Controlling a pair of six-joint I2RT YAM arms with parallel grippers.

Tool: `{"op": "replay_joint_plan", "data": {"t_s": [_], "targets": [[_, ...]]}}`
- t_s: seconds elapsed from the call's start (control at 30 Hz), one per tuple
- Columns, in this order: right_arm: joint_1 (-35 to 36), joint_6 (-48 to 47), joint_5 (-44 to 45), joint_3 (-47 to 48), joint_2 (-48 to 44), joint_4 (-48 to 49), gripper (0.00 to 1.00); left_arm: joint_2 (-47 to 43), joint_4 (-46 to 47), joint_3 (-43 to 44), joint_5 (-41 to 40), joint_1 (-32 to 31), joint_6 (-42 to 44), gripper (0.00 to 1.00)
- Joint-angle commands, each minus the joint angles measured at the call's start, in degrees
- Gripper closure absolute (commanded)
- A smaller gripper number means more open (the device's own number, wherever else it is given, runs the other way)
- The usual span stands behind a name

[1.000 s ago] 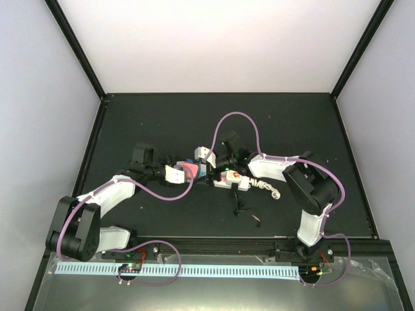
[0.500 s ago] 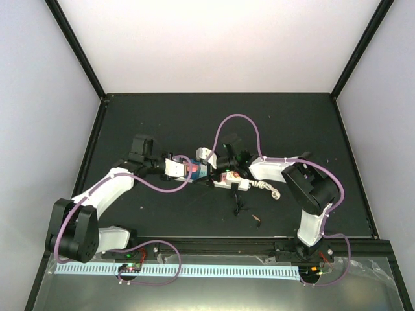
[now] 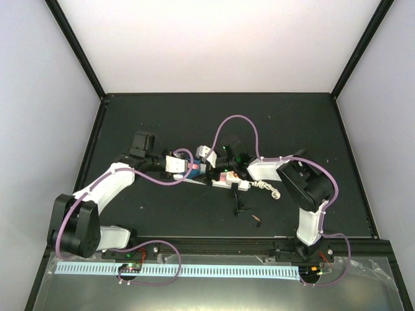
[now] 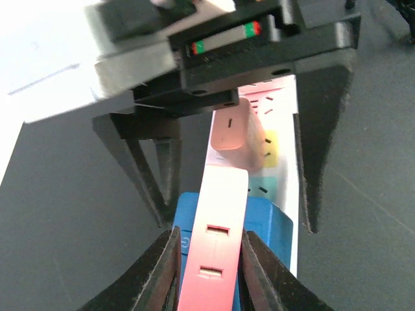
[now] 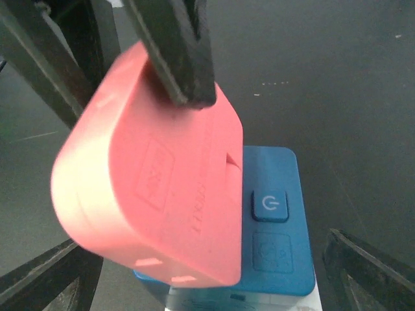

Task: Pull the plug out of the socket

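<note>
- Socket (image 3: 230, 183): long white strip lying aslant mid-counter (image 3: 149, 116), well apart from every edge. There is bare dark surface on the far side and to the left.
- Plug (image 4: 217, 201): pink, standing on the socket's blue end (image 5: 275, 188).
- My left tool (image 4: 211, 236): fingers pressed against both flat sides of the plug, gripping it.
- My right tool (image 4: 237, 225): jaws wide, one finger on each side of the socket, holding nothing.
- Left wrist view only: a second pink plug (image 4: 235, 128) seated farther along the outlets.
- Right wrist view only: power button (image 5: 269, 203) beside the plug.
- Top view only: bundled cord (image 3: 266, 188) at the socket's right end.
</note>
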Motion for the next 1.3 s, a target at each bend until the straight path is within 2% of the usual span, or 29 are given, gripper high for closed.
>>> {"op": "replay_joint_plan", "data": {"t_s": [0.0,0.33,0.67,0.9,1.1,1.27], "targets": [[-0.07,1.1,1.19,1.29,1.54,2.34,0.06,1.87,-1.28,3.44,0.27,-0.32,-2.46,0.73],[0.77,-1.36,1.79,3.8,2.95,-0.9,0.16,4.08,-4.74,5.96,1.48,-0.33,-4.37,0.83],[0.76,-7.89,-3.11,3.76,2.91,-7.16,0.5,7.26,-10.45,11.11,1.95,-0.26,-7.05,0.91],[0.64,-10.32,-3.95,3.29,3.0,-10.1,0.63,7.37,-15.7,14.93,3.98,-0.26,-7.78,0.98],[0.6,-11.3,-3.98,3.7,3.39,-12.02,0.72,6.26,-17.42,15.91,4.68,-0.27,-9.05,0.98],[0.53,-11.25,-3.87,4.11,3.83,-12.54,0.75,5.41,-17.73,16.66,5.64,-0.26,-10.85,0.98]]}}
